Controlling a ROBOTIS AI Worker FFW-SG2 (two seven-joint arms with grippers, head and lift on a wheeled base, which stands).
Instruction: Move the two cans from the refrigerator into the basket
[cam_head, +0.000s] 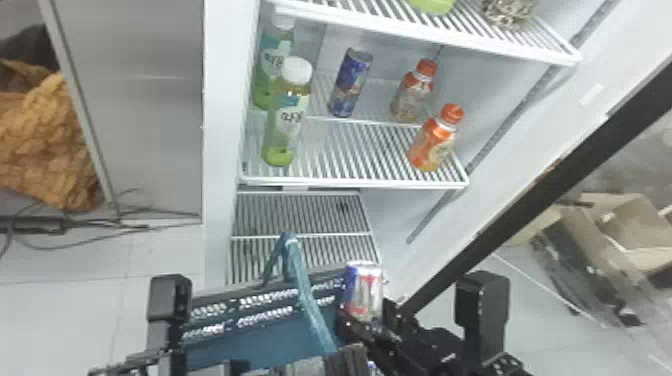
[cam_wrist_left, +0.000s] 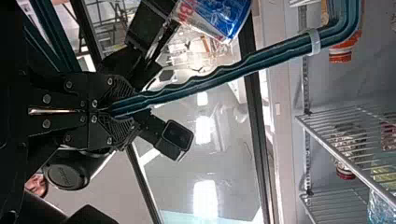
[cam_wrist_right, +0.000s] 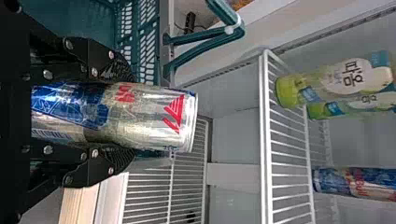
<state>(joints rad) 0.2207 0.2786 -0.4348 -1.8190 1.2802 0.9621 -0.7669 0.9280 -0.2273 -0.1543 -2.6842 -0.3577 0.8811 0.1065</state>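
Head view: teal plastic basket with latticed sides (cam_head: 250, 340) at bottom centre of frame. Its looped teal handle (cam_head: 305, 295) rises from bottom centre, leaning left toward its top.

Left pincer (cam_head: 345, 357), at the bottom edge, by the handle's lower end. Left wrist view has the left pincer (cam_wrist_left: 116, 108) nearly closed, its fingers pressed together on the teal handle.

Right pincer (cam_head: 369, 320), lower right of centre, grips a silver, blue and red metal can (cam_head: 364, 290). Right wrist view: fingers parted by the can's width, one on each side, the can's end sticking out past the tips. Can close to upright in the head view, at the basket's right end; whether over the rim or outside it, cannot tell.

Second task can, slim, blue and silver with red (cam_head: 350, 85), stands upright upper centre on the white wire shelf (cam_head: 360, 184) of the refrigerator.

Same shelf: two clear green-bottomed bottles with white caps at its left, front one (cam_head: 287, 120) partly covering the rear one; at its right, a red-capped bottle (cam_head: 412, 95) and, nearer the front, an orange bottle (cam_head: 434, 142).
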